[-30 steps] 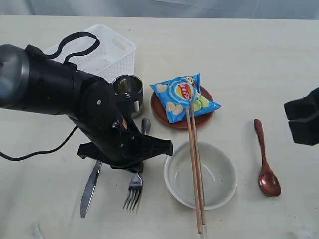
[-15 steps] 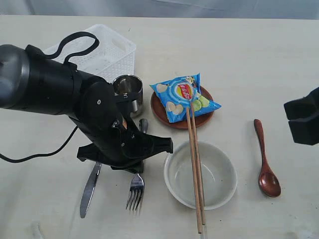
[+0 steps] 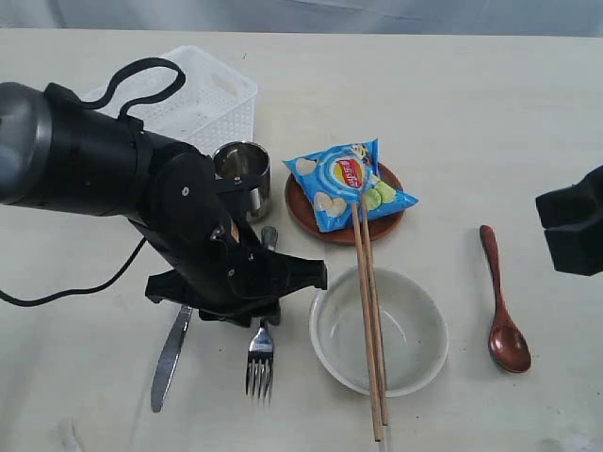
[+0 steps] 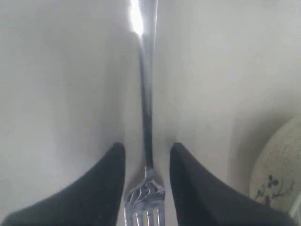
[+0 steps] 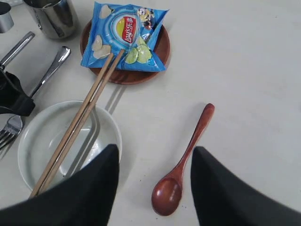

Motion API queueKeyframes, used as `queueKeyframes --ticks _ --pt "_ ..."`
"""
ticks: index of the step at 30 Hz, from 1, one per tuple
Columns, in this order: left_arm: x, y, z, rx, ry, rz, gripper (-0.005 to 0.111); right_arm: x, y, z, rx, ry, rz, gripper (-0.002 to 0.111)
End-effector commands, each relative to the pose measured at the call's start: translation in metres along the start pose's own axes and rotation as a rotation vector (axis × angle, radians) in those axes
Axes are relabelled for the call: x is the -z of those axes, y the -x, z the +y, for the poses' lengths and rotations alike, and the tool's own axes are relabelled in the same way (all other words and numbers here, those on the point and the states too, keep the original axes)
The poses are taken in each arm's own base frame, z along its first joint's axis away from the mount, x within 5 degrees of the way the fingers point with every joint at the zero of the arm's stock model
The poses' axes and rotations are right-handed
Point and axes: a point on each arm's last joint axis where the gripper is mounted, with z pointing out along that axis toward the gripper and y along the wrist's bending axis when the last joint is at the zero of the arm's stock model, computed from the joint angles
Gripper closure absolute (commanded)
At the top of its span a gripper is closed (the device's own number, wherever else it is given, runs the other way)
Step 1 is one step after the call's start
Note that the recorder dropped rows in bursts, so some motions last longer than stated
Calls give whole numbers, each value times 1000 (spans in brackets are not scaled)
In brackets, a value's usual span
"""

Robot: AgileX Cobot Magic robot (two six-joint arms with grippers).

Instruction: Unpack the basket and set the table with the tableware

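Exterior view: we locate the steel fork (image 3: 259,350) flat on the pale cream tabletop (image 3: 471,113), between the steel knife (image 3: 170,356) and the pale round bowl (image 3: 415,341). Its long axis runs from the far side to the near side. The tines point to the near edge, and the handle end points to the small steel cup (image 3: 242,174).

The black left arm (image 3: 113,179) stands in the way. It covers the middle of the fork and the far part of the knife. The knife lies just beside the fork, roughly parallel and slightly tilted.

Left wrist view: the left gripper (image 4: 146,148) straddles the fork neck. We see table on both sides of the neck, so the jaws stand apart and grip nothing.

Surrounding items:
- The white lattice plastic basket (image 3: 203,99) sits behind the cup.
- The blue chips bag (image 3: 347,184) lies on the reddish-brown round plate (image 3: 294,209).
- The wooden chopsticks (image 3: 369,311) lie across the bowl. Their far ends reach the bag, and their near ends pass the bowl's rim.
- The dark red-brown wooden spoon (image 3: 499,301) lies apart, to the right of the bowl, with its bowl end toward the near edge.

Right wrist view: the right gripper (image 5: 155,150) hangs above the table with its jaws wide and nothing held.
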Motion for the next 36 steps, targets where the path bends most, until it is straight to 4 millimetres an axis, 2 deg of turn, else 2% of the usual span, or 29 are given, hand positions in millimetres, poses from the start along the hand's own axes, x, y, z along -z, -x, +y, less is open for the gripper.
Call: queueKeyframes --ticks 1,4,8,9,11,13,15,16,20,22,30,36 --pt "22 7 0 -11 -40 -48 75 3 1 -1 -2 1 -12 62" --pt "39 11 6 -24 -54 -65 76 3 1 -1 -2 1 -12 62" --pt "62 11 16 -173 -23 -57 76 3 1 -1 -2 4 -17 62" --pt "69 10 22 -272 31 -53 76 3 1 -1 -2 4 -17 62" --pt "75 11 37 -340 155 -36 76 3 1 -1 -2 4 -17 62" --pt "71 13 44 -360 224 -5 76 3 2 0 -2 5 -19 62" --pt "58 15 46 -345 233 30 75 3 2 0 1 6 -21 62" --pt "48 15 47 -327 240 67 72 3 2 0 1 6 -21 62" --pt "29 15 52 -315 278 137 60 3 1 -1 1 3 -16 62" --pt "25 16 53 -323 288 138 56 3 1 -1 1 -2 -7 62" --pt "21 21 49 -306 248 82 57 3 -1 -2 3 -12 5 62" --pt "9 22 49 -251 231 86 57 3 0 -2 5 -16 3 62"
